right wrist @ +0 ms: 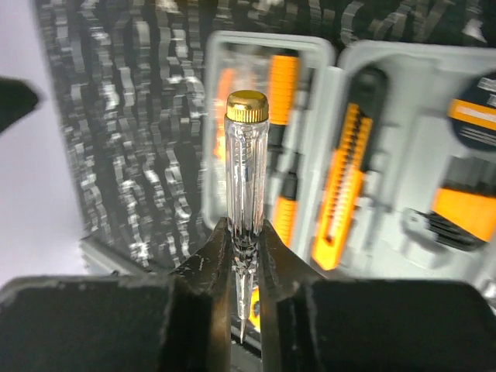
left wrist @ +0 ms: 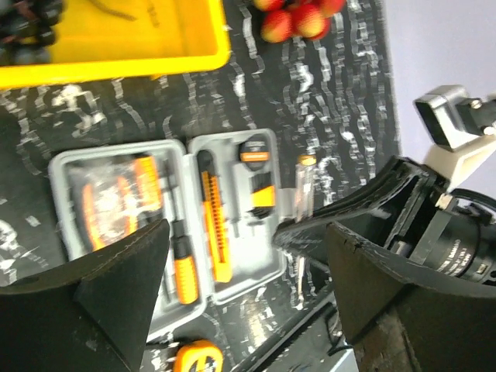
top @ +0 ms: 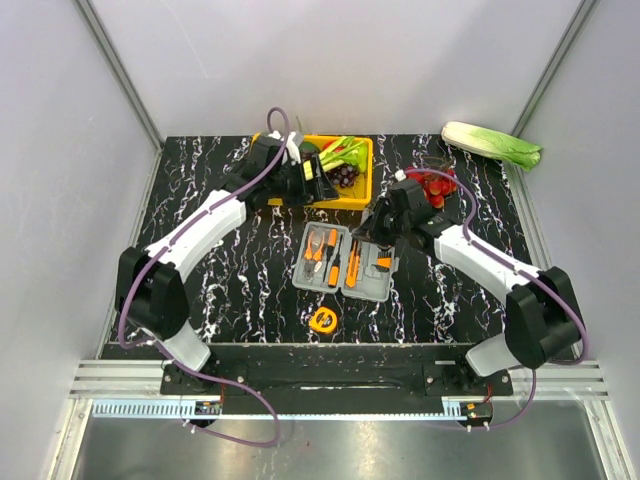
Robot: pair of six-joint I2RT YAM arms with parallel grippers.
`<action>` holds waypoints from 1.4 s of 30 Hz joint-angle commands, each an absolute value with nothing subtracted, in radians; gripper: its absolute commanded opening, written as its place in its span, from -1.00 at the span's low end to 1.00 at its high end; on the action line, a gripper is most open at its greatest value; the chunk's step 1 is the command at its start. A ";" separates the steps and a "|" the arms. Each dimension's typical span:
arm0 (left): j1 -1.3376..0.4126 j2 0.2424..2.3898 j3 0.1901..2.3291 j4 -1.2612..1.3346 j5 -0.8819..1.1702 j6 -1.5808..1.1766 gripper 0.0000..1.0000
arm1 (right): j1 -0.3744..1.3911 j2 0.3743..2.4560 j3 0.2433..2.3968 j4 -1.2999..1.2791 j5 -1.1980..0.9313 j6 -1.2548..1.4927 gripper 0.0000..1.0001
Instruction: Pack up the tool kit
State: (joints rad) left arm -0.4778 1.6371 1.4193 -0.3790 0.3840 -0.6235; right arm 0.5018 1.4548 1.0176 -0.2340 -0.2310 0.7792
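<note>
Table: the top camera gives you the whole black, white-veined table (top: 220, 290) with both arms reaching in from the near edge. Neither wrist camera shows that much.
Tray: the yellow plastic tray (top: 350, 201) of vegetables sits toward the far edge, just beyond the case.
Case: the flat grey hinged plastic case (top: 375, 288) lies open mid-table between your arms. Your left wrist camera shows its contents clearly: orange-handled pliers (left wrist: 116, 205) in the left half, an orange-handled screwdriver (left wrist: 184, 271) beside the hinge, and an orange-and-black utility knife (left wrist: 217, 236) in the right half.
Cabbage: the long pale-green cabbage (top: 490, 145) lies at the far right, well apart from the case. You see it in the top view only.
Red fruit: a cluster of small round red fruits (top: 437, 185) lies near your right arm's wrist.
Tape measure: the small yellow tape measure (top: 322, 319) sits on the table just nearer than the case, outside it.
Left claw: your left gripper (left wrist: 221, 232) hangs up by the tray with its jaws wide apart, holding nothing.
Right claw: your right gripper (right wrist: 242, 232) is clamped on the tester.
Tester: in the right wrist view the clear-handled tester screwdriver with a brass cap (right wrist: 246, 155) is pinched at its lower end, cap pointing away. The left wrist view places it at the case's right edge. It does not touch the case.
</note>
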 commanded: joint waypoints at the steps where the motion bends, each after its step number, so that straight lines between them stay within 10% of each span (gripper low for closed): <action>1: -0.443 1.612 1.379 -0.437 0.279 -0.552 0.70 | 0.499 1.515 1.003 -0.337 -0.092 0.776 -1.00; 42: -0.437 1.663 1.364 -0.449 0.330 -0.552 0.63 | 0.520 1.796 1.144 -0.439 0.075 0.607 -0.85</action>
State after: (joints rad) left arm -0.4362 1.6653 1.3506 -0.4709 0.3256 -0.5655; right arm 0.5060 1.8027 1.1255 -0.3836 0.0021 0.6327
